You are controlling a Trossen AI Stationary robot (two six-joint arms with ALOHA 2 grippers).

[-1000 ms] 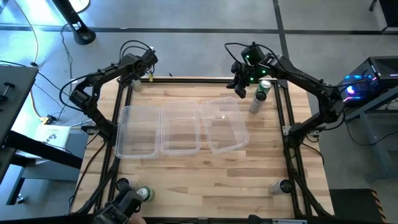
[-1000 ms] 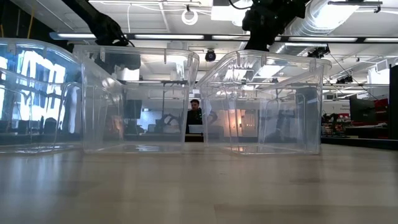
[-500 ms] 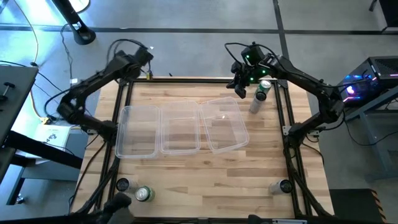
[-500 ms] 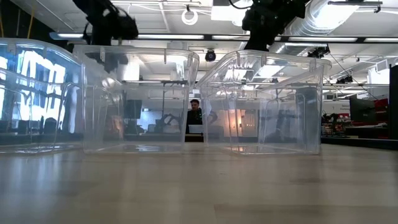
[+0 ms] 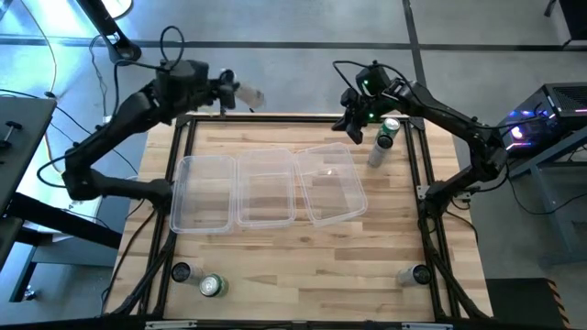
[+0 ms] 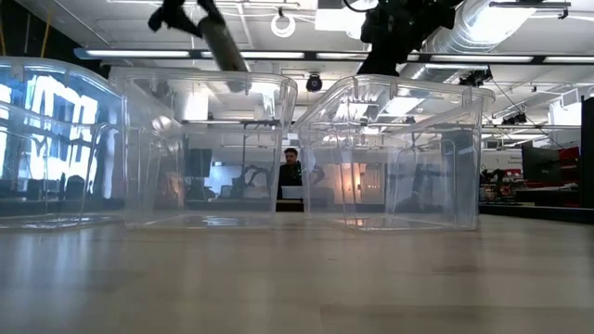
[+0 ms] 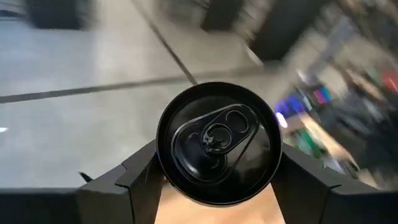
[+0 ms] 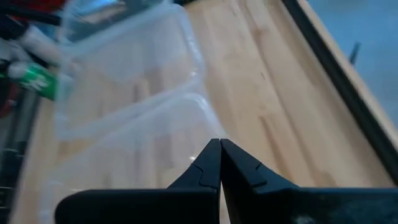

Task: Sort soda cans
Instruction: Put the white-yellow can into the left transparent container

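Near edge, high view: a green can point(image 5: 212, 286) stands on the table point(image 5: 303, 275) at lower left, a black can point(image 5: 181, 272) just beside it; another black can point(image 5: 420, 273) at lower right.
Middle of table: three clear tubs point(image 5: 266, 188) side by side, and they fill the low view too.
Writing: none readable on any can or tub.
Far right: a green can point(image 5: 386, 134) and a pale can point(image 5: 376, 153) stand together by the right rail; the low view does not show them.
Right end effector point(image 5: 353, 129): over the far edge near those two cans, fingers pinched together on nothing, as the right wrist view shows point(image 8: 219, 163).
Left end effector point(image 5: 226, 87): upper left of the high view, beyond the table's far edge, clamped on a pale can point(image 5: 249, 94) held off the surface.
Left wrist view: only that can's dark top and pull tab point(image 7: 217, 142) between the fingers point(image 7: 140, 180); background smeared.
Low view: the held can point(image 6: 224, 41) tilts near the top edge.
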